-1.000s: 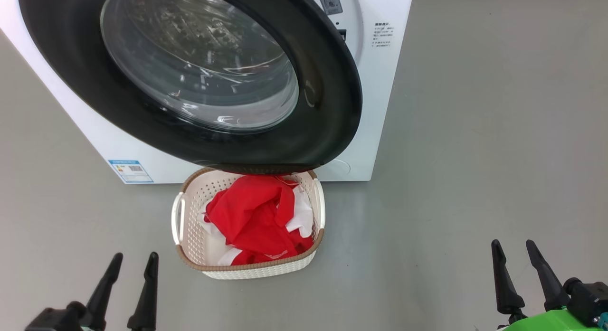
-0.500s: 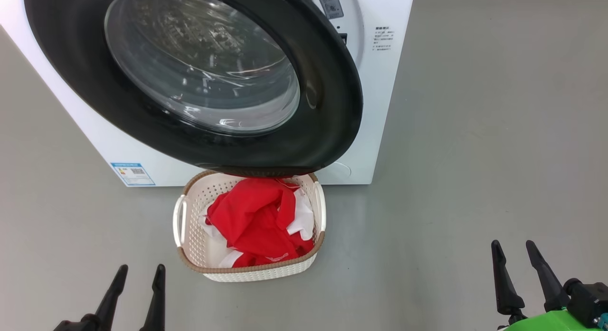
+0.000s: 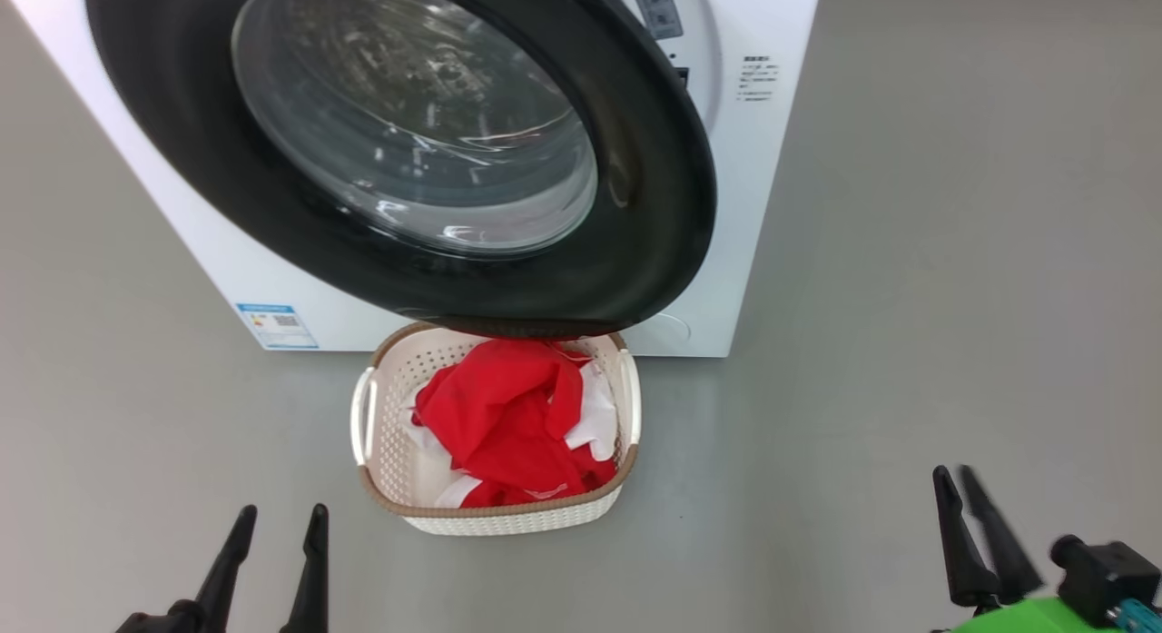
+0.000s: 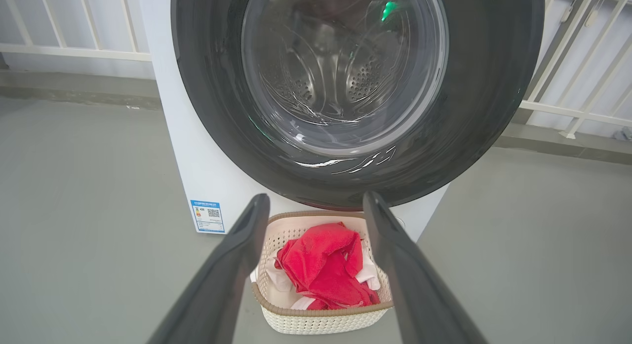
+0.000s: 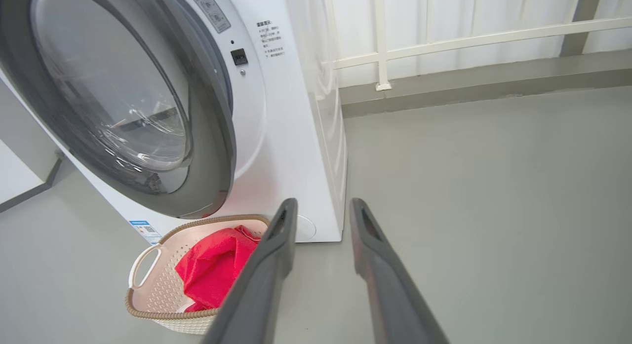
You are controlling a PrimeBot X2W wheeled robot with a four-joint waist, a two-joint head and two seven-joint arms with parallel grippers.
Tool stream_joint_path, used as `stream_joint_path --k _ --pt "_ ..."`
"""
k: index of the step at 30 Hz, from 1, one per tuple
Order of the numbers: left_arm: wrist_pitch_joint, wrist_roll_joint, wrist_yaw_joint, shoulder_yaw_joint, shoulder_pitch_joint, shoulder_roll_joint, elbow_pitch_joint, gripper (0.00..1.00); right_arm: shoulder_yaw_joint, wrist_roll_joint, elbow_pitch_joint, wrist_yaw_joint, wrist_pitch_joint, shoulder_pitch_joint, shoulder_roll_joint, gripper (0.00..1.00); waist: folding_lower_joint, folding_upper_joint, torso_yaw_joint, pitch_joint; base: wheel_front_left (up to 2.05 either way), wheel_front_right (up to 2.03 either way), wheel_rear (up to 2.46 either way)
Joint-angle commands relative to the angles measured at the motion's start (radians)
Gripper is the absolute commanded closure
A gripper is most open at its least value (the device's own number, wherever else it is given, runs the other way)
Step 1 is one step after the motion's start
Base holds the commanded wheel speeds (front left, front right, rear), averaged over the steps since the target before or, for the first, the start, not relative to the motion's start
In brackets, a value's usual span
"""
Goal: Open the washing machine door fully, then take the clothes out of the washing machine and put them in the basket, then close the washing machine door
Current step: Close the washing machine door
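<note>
The washing machine is a white box, and its door, black-rimmed with bulging glass, stands open, swung out from the front. Through the glass the steel drum shows. The cream basket stands on the floor under the door's lower edge, holding the red and white clothes. My left gripper hangs open and empty, left of and nearer than the basket. My right gripper is half open, closing and empty, far right of the basket. The left wrist view frames the basket between that gripper's fingers.
Grey floor surrounds the machine, with wide room to its right. A white railing and a low grey kerb run behind it. A blue-edged label marks the machine's lower left corner.
The head camera has swung, shifting the whole scene a little to the right. The right gripper's fingers now appear closer together and turned. Basket and clothes lie as before.
</note>
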Motion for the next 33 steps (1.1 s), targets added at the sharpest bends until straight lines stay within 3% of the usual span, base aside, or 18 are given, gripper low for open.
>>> stream_joint_path --k 1,8,17,33 --pt "-0.012 0.006 -0.005 0.032 -0.014 0.001 -0.027 0.0 0.049 0.0 -0.018 0.007 -0.006 -0.052 -0.013 1.0 0.0 0.0 0.022 0.002 0.0 0.0 0.0" --pt "-0.012 0.002 -0.005 0.018 -0.016 -0.025 -0.028 0.0 0.182 -0.026 0.018 0.007 -0.006 -0.179 -0.018 1.0 0.0 0.0 0.073 0.01 0.0 0.0 0.0" --pt "-0.012 -0.005 -0.005 -0.022 -0.044 -0.04 -0.028 0.0 0.258 -0.016 0.071 0.007 -0.006 -0.369 -0.048 1.0 0.0 0.0 0.135 0.035 0.0 0.0 0.0" --pt "-0.012 -0.044 -0.005 -0.06 -0.137 -0.053 -0.045 0.0 0.189 0.024 0.18 0.007 -0.006 -0.589 -0.031 1.0 0.0 0.0 0.211 0.18 0.0 0.0 0.0"
